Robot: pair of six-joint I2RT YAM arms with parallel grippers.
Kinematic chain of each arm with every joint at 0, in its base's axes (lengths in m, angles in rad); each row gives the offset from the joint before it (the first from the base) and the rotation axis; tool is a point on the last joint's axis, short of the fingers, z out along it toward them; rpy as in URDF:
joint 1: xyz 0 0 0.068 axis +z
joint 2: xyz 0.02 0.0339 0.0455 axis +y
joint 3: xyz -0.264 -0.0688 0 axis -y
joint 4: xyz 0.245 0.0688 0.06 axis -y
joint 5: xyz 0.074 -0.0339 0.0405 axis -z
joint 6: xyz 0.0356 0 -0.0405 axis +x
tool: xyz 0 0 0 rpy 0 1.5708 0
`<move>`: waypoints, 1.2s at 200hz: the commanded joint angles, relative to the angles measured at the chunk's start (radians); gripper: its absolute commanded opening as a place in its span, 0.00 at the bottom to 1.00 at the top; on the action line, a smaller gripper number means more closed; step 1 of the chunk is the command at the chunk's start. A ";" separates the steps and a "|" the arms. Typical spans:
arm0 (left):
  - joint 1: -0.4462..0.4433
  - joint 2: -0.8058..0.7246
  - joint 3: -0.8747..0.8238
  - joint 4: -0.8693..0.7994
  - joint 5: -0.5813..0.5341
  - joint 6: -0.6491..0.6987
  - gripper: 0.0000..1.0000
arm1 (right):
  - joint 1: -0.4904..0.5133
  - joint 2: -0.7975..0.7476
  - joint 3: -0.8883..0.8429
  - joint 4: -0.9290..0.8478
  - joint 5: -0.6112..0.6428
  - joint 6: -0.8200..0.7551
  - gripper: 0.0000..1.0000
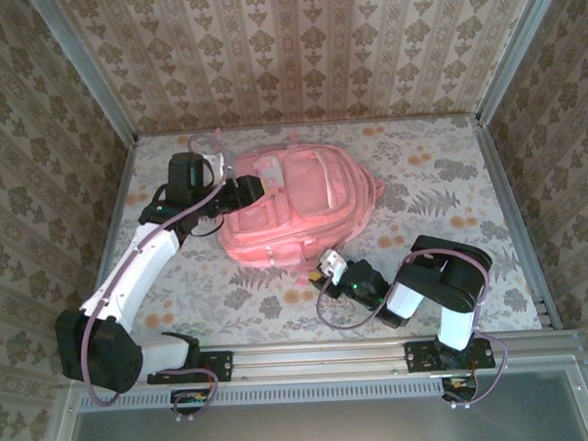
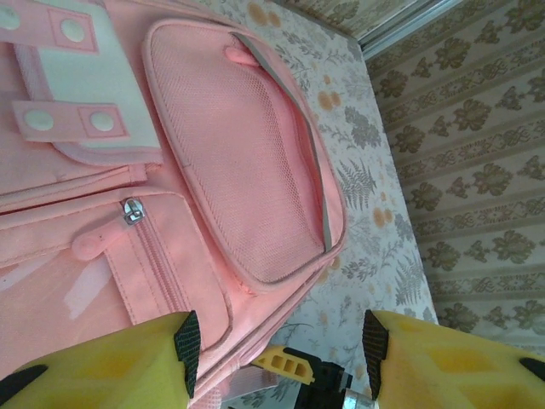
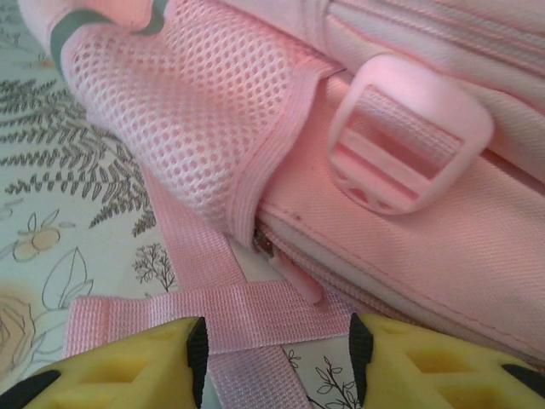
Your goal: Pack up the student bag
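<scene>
One student bag (image 1: 298, 206) lies front-up, length slanting near-left to far-right.

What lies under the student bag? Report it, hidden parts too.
The student bag lies on the floral table. A pink webbing strap runs out from under its edge, flat on the surface. Anything beneath its body is covered.

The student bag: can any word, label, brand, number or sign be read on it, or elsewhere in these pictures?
None is readable.
The student bag shows no lettering; its white patch bears only pink tabs with snaps; the buckle is plain.
The zipper pull is too small to tell.
</scene>
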 commanded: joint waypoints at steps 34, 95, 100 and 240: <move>0.019 -0.018 -0.028 0.062 0.056 -0.041 0.55 | 0.012 0.021 0.028 0.062 0.107 0.209 0.48; 0.021 -0.030 -0.034 0.064 0.059 -0.041 0.55 | 0.021 0.095 0.066 0.062 0.129 0.285 0.48; 0.021 -0.030 -0.036 0.064 0.058 -0.041 0.55 | 0.023 0.099 0.064 0.062 0.132 0.291 0.48; 0.031 -0.018 -0.042 0.083 0.064 -0.057 0.56 | 0.087 0.133 0.059 0.063 0.238 0.329 0.49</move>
